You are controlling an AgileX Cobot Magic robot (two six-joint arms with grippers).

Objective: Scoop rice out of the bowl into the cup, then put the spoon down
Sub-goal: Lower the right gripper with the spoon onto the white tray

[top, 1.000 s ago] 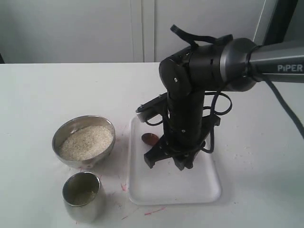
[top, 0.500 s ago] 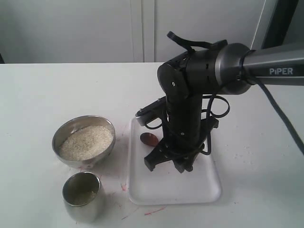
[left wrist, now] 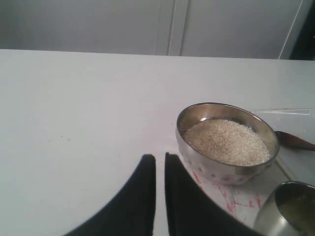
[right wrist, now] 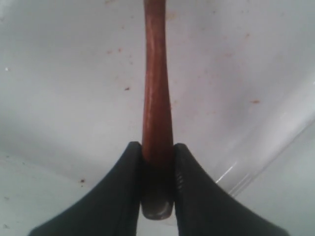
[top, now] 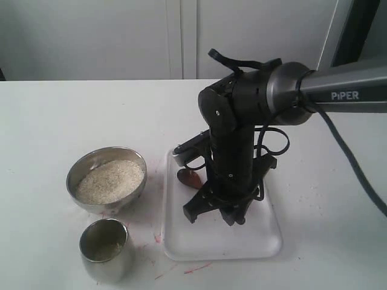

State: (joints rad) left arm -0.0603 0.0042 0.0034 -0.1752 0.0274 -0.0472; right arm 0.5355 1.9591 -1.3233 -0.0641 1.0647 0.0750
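Note:
The steel bowl holds white rice at the left of the table. The smaller steel cup stands just in front of it, with some rice at its bottom. My right gripper points down over the white tray and is shut on the handle of the reddish-brown wooden spoon. The spoon's scoop shows left of the arm, over the tray's far left part. The left wrist view shows my left gripper part open and empty, short of the bowl, rice and cup.
The white tray's raised rim runs close beside the right gripper. Red marks stain the white tabletop around the tray and bowl. A wall stands behind the table. The left arm does not show in the exterior view.
The right arm has lowered slightly over the tray, still gripping the spoon, and the scoop has tilted a little. Bowl and cup have not moved.

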